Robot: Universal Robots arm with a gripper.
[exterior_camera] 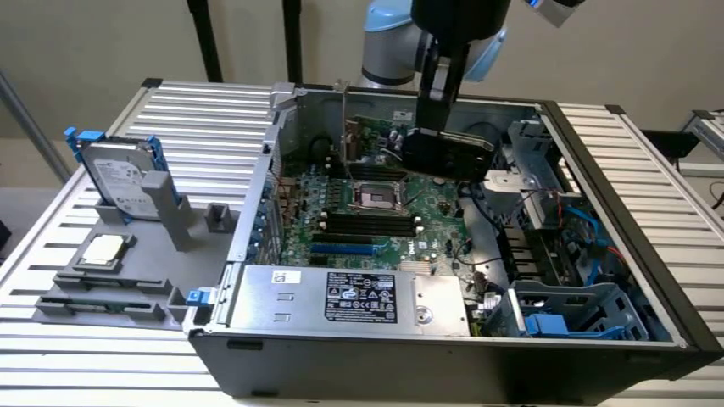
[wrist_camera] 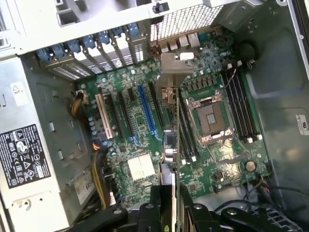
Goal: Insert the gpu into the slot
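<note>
My gripper [exterior_camera: 437, 136] is shut on the gpu [exterior_camera: 450, 156], which it holds upright above the motherboard inside the open computer case. The card's black cooler face, green board [exterior_camera: 371, 140] and silver bracket [exterior_camera: 342, 127] are all visible. In the wrist view the gpu [wrist_camera: 175, 130] appears edge-on, running from my gripper [wrist_camera: 170, 212] out to its bracket [wrist_camera: 175, 65]. The bright blue slot [wrist_camera: 147, 110] lies on the board beside the card's edge and roughly parallel to it, with nothing in it. The card hangs between that slot and the processor socket. The slot [exterior_camera: 339, 250] lies nearer the power supply.
The silver processor socket [wrist_camera: 210, 118] and black memory slots [wrist_camera: 237, 104] lie on the card's other side, and a white slot [wrist_camera: 104, 116] lies beyond the blue one. The power supply [exterior_camera: 351, 297] and case walls [exterior_camera: 611, 212] enclose the board. A hard drive with blue rails [exterior_camera: 119, 178] stands outside the case.
</note>
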